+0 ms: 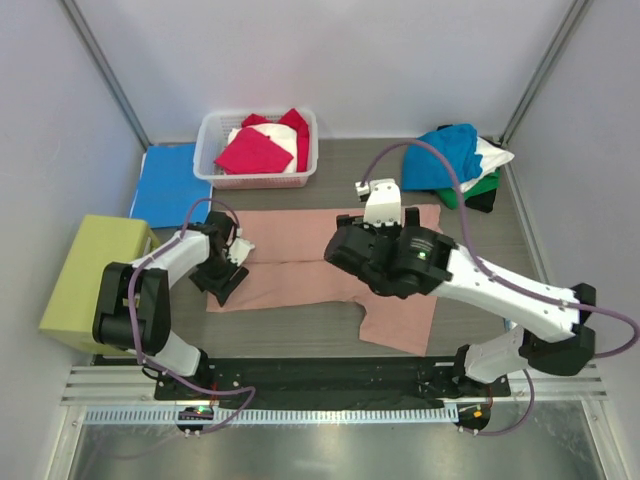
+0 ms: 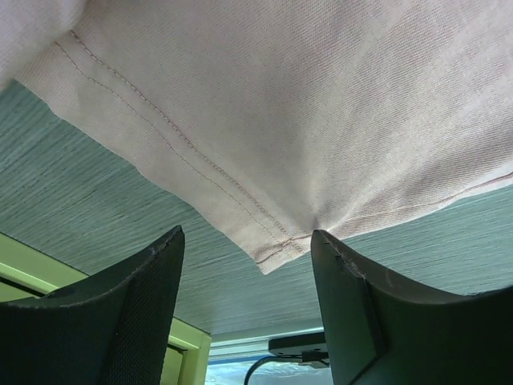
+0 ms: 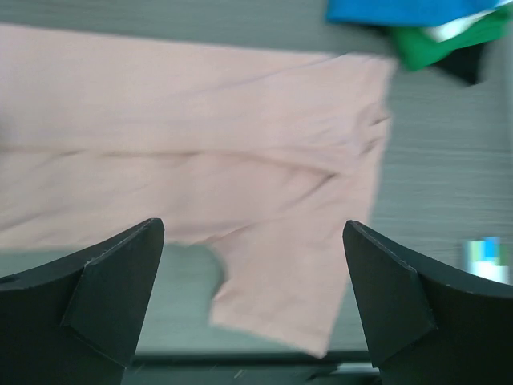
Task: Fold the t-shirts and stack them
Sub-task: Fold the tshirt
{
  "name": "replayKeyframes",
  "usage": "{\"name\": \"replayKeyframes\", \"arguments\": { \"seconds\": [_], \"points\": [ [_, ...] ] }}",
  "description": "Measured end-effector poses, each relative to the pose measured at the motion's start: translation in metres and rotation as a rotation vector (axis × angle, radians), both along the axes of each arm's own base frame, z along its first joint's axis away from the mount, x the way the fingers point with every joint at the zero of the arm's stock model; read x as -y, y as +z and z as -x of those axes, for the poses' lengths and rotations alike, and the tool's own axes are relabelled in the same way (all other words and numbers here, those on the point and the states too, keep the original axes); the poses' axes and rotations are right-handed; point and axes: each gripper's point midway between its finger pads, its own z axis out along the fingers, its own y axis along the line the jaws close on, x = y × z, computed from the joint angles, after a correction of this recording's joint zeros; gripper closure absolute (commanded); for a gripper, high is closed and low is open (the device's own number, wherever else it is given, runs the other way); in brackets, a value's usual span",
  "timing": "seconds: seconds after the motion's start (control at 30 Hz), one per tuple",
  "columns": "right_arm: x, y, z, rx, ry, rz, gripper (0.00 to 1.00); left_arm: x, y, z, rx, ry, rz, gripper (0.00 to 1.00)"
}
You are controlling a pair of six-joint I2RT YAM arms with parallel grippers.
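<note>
**Left arm.** The arm is folded at the elbow above its base, with the forearm reached forward and the wrist bent down. The left gripper (image 1: 224,274) (image 2: 247,234) is held low over the table (image 1: 300,325) (image 2: 80,184). Its jaws are spread. A hemmed corner of the pink shirt (image 1: 290,280) (image 2: 321,120) lies between the fingertips, just beside one finger, and nothing is pinched. A box (image 1: 95,280) is seen to the gripper's left and a folder (image 1: 168,185) beyond it. A basket (image 1: 210,150) holding a magenta shirt (image 1: 250,152) stands beyond it, to the right.

**Right arm.** The arm is stretched out to the right from its base, then doubled back leftward over the pink shirt (image 3: 200,160), with the wrist turned downward. The right gripper (image 3: 252,227) is held above the cloth, its jaws spread wide and empty. The shirt is laid out flat directly below it, with one flap extending toward the near edge. A pile of shirts (image 1: 460,160) (image 3: 401,8) in blue, white, green and black lies beyond it, to the right.
</note>
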Motion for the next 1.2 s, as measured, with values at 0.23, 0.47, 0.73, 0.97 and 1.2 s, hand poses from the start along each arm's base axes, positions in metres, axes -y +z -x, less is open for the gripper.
{"name": "replayKeyframes", "arguments": {
  "seconds": [0.23,0.47,0.73,0.97,1.2],
  "points": [
    [-0.013,-0.082,-0.050,0.034,-0.152,0.385,0.00,-0.003,0.005,-0.002,0.022,-0.001,-0.014,0.35],
    [0.045,-0.035,-0.072,0.066,-0.242,0.171,0.00,-0.003,0.015,-0.006,0.071,-0.012,-0.008,0.35],
    [0.053,-0.113,-0.008,-0.137,-0.267,-0.013,0.00,-0.004,0.019,-0.007,0.085,-0.023,-0.011,0.35],
    [0.084,-0.224,0.094,-0.483,-0.380,0.061,0.01,-0.006,0.020,-0.007,0.092,-0.028,-0.021,0.35],
    [0.088,-0.212,0.119,-0.517,-0.481,-0.149,0.06,-0.010,0.013,0.001,0.069,-0.042,-0.038,0.35]
  ]
}}
